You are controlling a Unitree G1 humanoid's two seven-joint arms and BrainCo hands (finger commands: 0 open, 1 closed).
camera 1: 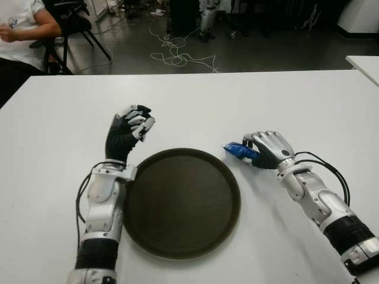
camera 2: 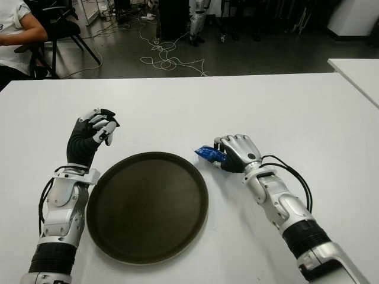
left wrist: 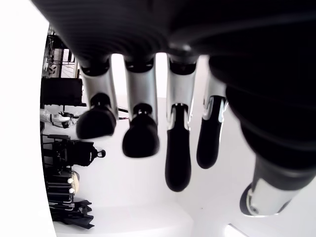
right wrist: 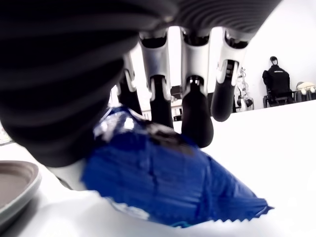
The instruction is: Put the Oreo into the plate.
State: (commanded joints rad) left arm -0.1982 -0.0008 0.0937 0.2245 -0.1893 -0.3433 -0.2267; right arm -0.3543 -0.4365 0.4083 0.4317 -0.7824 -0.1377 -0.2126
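A blue Oreo packet (camera 1: 238, 151) lies just past the right rim of the round dark plate (camera 1: 177, 236). My right hand (camera 1: 266, 149) is curled over the packet, fingers and thumb closed on it; the right wrist view shows the blue wrapper (right wrist: 163, 182) pinned under the fingers (right wrist: 197, 118), its crimped end touching the white table, the plate's rim (right wrist: 15, 185) close beside it. My left hand (camera 1: 130, 131) shows upright beside the plate's upper left edge, fingers curled, holding nothing. Nothing lies in the plate.
The white table (camera 1: 237, 100) stretches wide behind the plate. Beyond its far edge are a dark floor with loose cables (camera 1: 177, 56), a chair and a seated person (camera 1: 21, 29) at the far left. Another white table corner (camera 1: 364, 62) shows at the right.
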